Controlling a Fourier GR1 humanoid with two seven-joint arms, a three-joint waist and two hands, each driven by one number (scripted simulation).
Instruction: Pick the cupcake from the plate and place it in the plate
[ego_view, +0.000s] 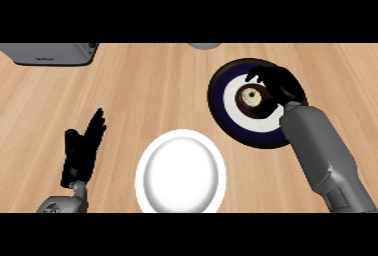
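Note:
A cupcake (251, 97) with a pale top and dark wrapper sits in the middle of a dark blue plate (225, 117) with a white inner ring, at the right of the counter. My right hand (277, 85) is over that plate, just right of the cupcake, with fingers curving round its far side; the side of the cupcake toward the palm is hidden. A white plate (180, 172) lies near the front, left of the dark one, with nothing on it. My left hand (83, 147) rests open at the lower left, fingers up.
A grey metal appliance (50, 53) stands at the back left corner. A grey round object (204, 45) peeks in at the top edge. Bare wooden counter stretches between the two plates and the left hand.

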